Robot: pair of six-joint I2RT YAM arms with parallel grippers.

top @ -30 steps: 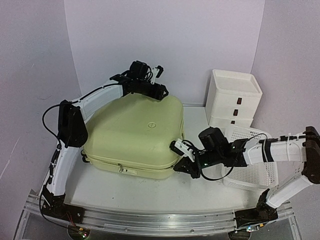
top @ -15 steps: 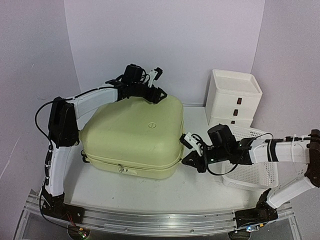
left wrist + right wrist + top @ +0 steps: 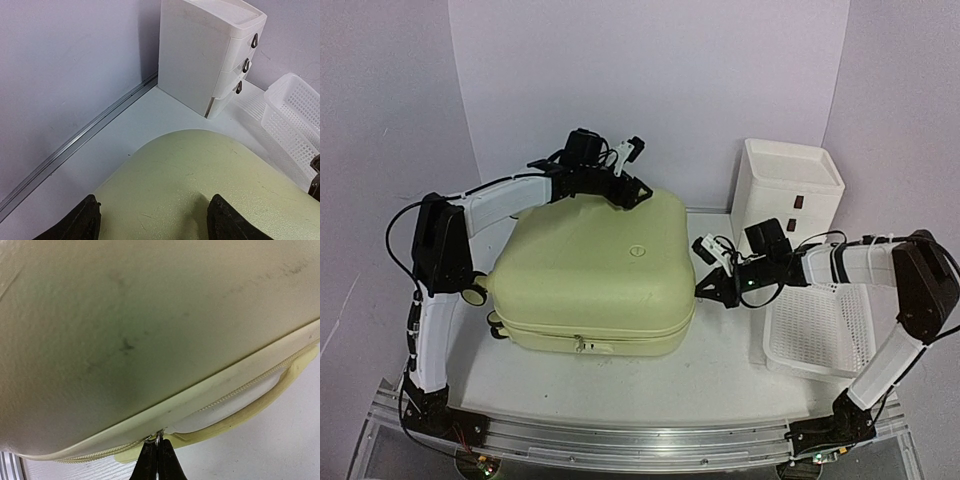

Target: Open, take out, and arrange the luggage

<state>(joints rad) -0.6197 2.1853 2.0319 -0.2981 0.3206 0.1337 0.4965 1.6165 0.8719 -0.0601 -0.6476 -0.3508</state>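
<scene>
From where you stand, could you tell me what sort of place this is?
Probably a robot test bench, not a home: plain white backdrop panels, a metal mounting rail in front, and staged props, the luggage and a drawer box.

The luggage (image 3: 595,275) is lying flat in the middle of the surface (image 3: 720,380), its wheels (image 3: 475,293) pointing left. The drawer box (image 3: 787,195) is standing behind and to its right, against the back wall. The basket (image 3: 820,330) is sitting in front of that box, right of the luggage. The left pincer (image 3: 638,170) is hanging spread over the luggage's rear edge. The right pincer (image 3: 700,290) is sitting closed at the zipper seam (image 3: 240,390) on its right side.
</scene>
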